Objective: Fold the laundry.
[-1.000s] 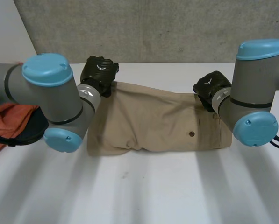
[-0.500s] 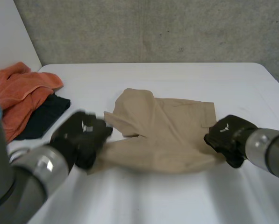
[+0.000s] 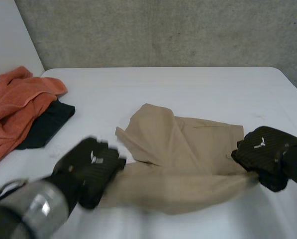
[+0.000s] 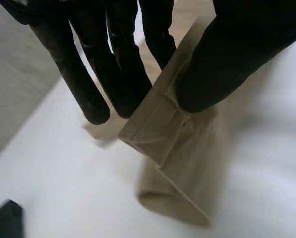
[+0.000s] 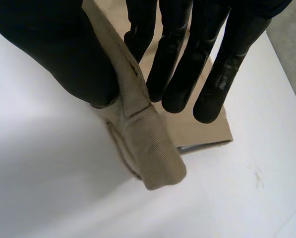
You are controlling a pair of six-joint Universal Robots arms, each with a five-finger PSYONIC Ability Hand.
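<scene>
Where its twill ends are folded thick, the tan garment (image 3: 188,144) is pinched by the left hand (image 3: 91,167) and right hand (image 3: 265,152).

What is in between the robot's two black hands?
In the head view, the tan shorts stretch between the left hand and the right hand; each pinches an end of the near edge.

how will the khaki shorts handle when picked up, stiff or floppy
Probably floppy: the khaki shorts drape and crease between the left robot hand and right robot hand, each pinching an edge. Likely light, since thumb-and-finger pinches carry that edge. The thick seamed edge probably grips well.
</scene>
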